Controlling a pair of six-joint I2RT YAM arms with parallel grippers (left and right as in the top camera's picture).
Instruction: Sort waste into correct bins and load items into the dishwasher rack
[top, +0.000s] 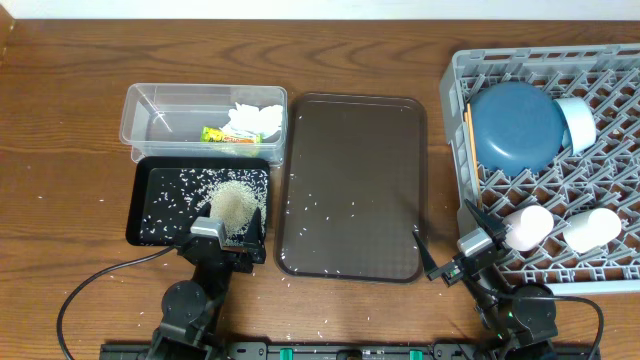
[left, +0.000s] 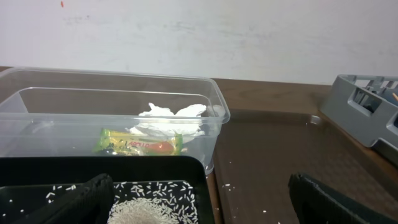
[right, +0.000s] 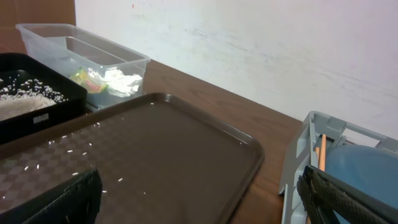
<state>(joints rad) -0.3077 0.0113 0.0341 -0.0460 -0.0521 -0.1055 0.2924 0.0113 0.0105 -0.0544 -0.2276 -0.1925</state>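
The clear bin (top: 150, 110) holds the white tissue (top: 255, 118) and the snack wrapper (top: 228, 136). The black bin (top: 150, 215) holds a rice pile (top: 235, 205). The grey rack (top: 600, 270) holds the dark-blue bowl (top: 515, 125), pale-blue bowl (top: 578, 122), chopsticks (top: 468, 130), a white cup (top: 528, 226) and a paler pinkish cup (top: 592, 228). My left gripper (top: 225, 245) (left: 200, 186) is open and empty over the black bin's near right corner. My right gripper (top: 445, 245) (right: 199, 180) is open and empty between tray and rack.
The flat dark-brown tray (top: 350, 185) lies between the bins and the rack, with scattered rice grains on it. Loose grains also lie on the wooden table near the black bin. The rack's left wall (right: 295, 155) stands close to my right finger.
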